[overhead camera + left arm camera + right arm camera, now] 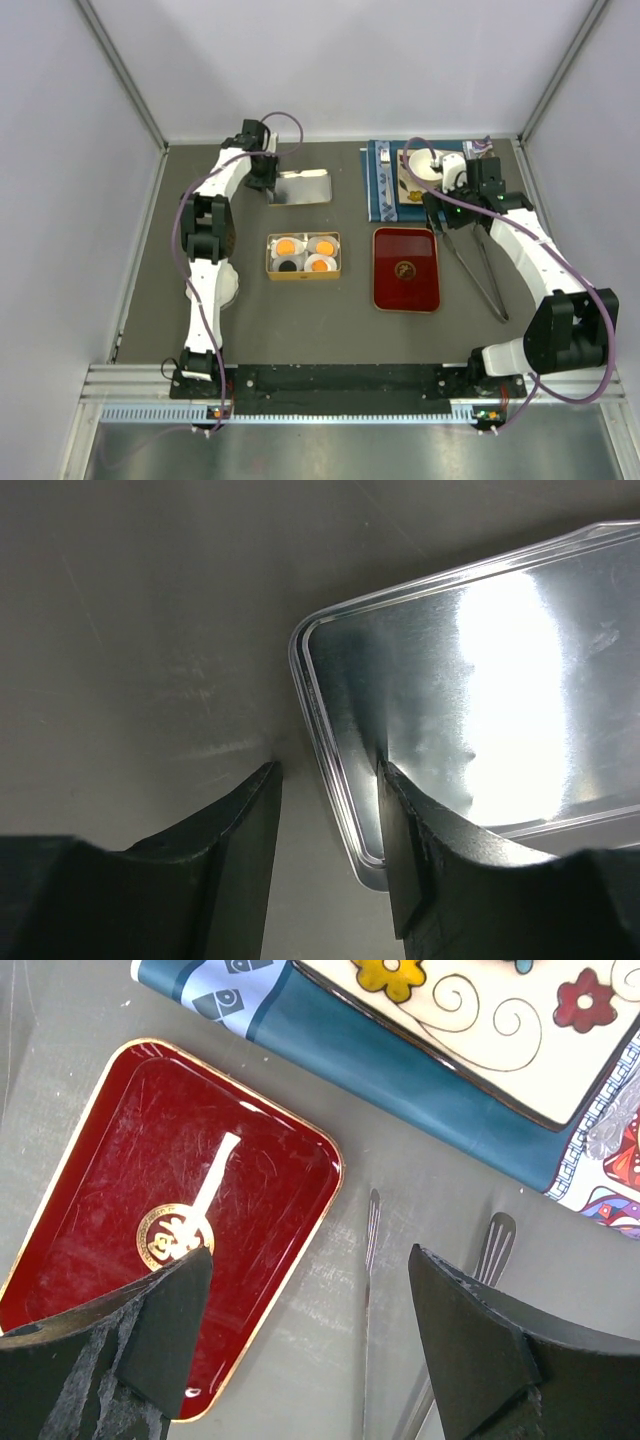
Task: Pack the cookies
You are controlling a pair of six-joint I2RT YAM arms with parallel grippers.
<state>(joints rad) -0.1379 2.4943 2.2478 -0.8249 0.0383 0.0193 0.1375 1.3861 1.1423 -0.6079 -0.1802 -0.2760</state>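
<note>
Packed four together in a tin (268, 256) mid-table (330, 330): the cookies (286, 245), each in a paper cup (310, 267). At the tin's 12 o'clock, apart, a lid (302, 187). At 3 o'clock, near, a tray (406, 292). At the tray's 3 o'clock, tongs (487, 275); at its 12 o'clock, a cloth (382, 185) under a plate (500, 1030).

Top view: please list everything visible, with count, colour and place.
cookies: four, three orange and one dark, in paper cups inside the tin
paper cups: four, white, inside the tin
tin: one, golden, middle of table
lid: one, silver, behind the tin
tray: one, dark red, right of tin
tongs: one pair, metal, right of tray
cloth: one, blue patterned, far right
box or plate: one, white with flowers, on cloth
left pincer: open, astride the lid's rim
right pincer: open, near tray and tongs
</note>
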